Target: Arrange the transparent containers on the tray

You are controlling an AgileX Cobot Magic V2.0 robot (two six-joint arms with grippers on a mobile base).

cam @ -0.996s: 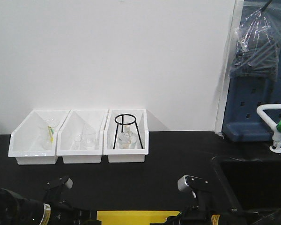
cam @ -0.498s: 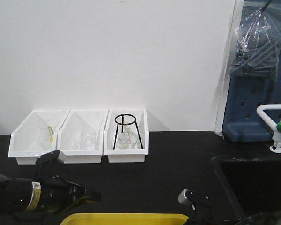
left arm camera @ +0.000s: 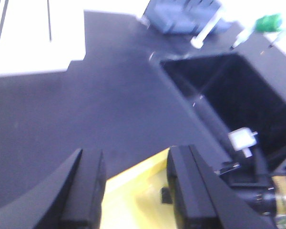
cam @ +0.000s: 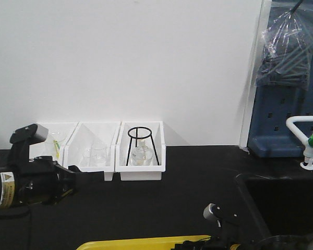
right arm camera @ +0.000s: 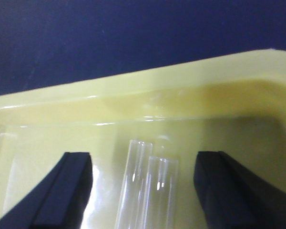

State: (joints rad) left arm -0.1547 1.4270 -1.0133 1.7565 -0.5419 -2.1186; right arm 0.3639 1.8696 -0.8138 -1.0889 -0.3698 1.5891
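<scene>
Two transparent containers lie side by side on the floor of the yellow tray (right arm camera: 57, 102): one clear tube (right arm camera: 132, 183) and a second (right arm camera: 161, 193) touching it, open rims toward the far rim. My right gripper (right arm camera: 145, 188) is open, its black fingers (right arm camera: 69, 191) wide on either side of both tubes without touching them. My left gripper (left arm camera: 136, 188) is open and empty, raised above the tray's (left arm camera: 133, 202) near corner. In the front view the left gripper (cam: 88, 174) hangs at the left, the tray (cam: 146, 242) shows at the bottom edge.
Three white bins (cam: 88, 156) stand at the back wall, holding glassware and a black wire tripod (cam: 141, 146). A deep black sink (cam: 287, 198) opens at the right, with a white tap (cam: 305, 140) behind it. The right arm's wrist (cam: 216, 216) is low by the tray.
My left arm has risen from the table's front edge and swung up and left toward the bins. More of the tray shows. The right arm has sunk lower.
</scene>
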